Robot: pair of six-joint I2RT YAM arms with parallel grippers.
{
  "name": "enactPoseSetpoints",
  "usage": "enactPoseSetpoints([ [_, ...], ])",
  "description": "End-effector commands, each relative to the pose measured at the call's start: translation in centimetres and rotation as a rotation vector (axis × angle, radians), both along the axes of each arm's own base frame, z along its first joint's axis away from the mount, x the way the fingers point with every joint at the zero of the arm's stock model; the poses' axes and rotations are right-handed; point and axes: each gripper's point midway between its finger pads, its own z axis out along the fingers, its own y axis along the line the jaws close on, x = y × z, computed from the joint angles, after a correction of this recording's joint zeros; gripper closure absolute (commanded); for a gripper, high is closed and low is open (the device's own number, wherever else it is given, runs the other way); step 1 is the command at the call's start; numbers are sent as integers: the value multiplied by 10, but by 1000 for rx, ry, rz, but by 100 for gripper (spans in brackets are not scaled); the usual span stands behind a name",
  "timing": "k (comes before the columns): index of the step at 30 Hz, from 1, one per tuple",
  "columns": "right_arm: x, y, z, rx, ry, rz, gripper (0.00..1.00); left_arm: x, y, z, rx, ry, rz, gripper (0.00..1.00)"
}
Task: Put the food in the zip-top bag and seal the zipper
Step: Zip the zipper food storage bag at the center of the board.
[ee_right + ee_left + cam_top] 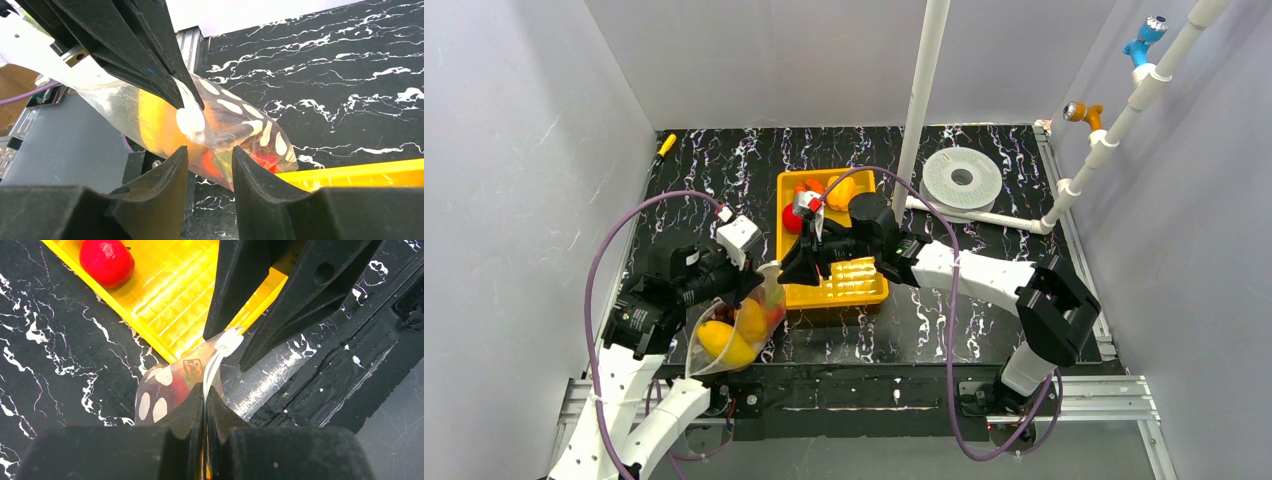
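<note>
One clear crinkly plastic zip-top bag hangs just off the near-left corner of the one yellow ribbed plastic tray — glossy yellow, orange, red toy food inside, count unclear. Left gripper pinched tight on its zipper; right gripper half-open — holding nothing.

Clear zip-top bag, bulging with yellow and orange food, tilts beside the yellow tray's near-left corner; a red fruit lies inside that tray.
</note>
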Motion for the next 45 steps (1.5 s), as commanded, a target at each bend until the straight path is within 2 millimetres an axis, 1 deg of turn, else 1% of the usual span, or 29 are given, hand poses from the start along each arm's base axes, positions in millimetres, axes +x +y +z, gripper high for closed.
enactPoseSetpoints([
  [1,-3,7,27,81,-37,59,56,1,-5,5,-24,-16,-23,100],
  [6,0,11,25,97,-60,43,49,1,-6,4,-23,-12,-32,100],
  [13,1,17,28,124,-91,66,50,0,-6,4,-26,-12,-30,100],
  [15,2,18,26,120,-89,73,54,0,-6,5,-25,-14,-28,100],
  [18,0,20,24,118,-84,86,64,0,-6,5,-25,-15,-29,100],
  [22,-2,20,26,125,-79,92,73,1,-6,4,-24,-8,-30,100],
  [24,-3,21,27,124,-77,102,85,0,-8,4,-29,-3,-36,99],
  [25,-4,20,28,121,-75,109,92,0,-9,5,-36,2,-40,91],
  [26,-4,21,28,118,-71,115,97,-1,-10,6,-43,7,-41,80],
  [27,-5,21,28,114,-66,121,99,-1,-12,8,-52,11,-41,69],
  [28,-6,20,29,113,-62,124,99,-1,-13,11,-62,12,-45,61],
  [29,-7,20,29,112,-58,126,99,-1,-15,15,-73,9,-47,54],
  [30,-7,19,28,110,-52,125,99,1,-16,18,-83,3,-48,50],
  [31,-8,19,28,108,-47,123,99,1,-18,22,-94,-1,-51,49],
  [35,-8,17,27,100,-37,114,99,10,-25,33,-136,-29,-52,48],
  [37,-7,17,28,95,-35,106,99,15,-28,36,-151,-33,-48,49],
  [41,-6,17,30,95,-35,102,99,22,-32,39,-173,-37,-48,58],
  [45,-6,17,32,98,-38,97,99,20,-38,40,-193,-28,-79,67],
])
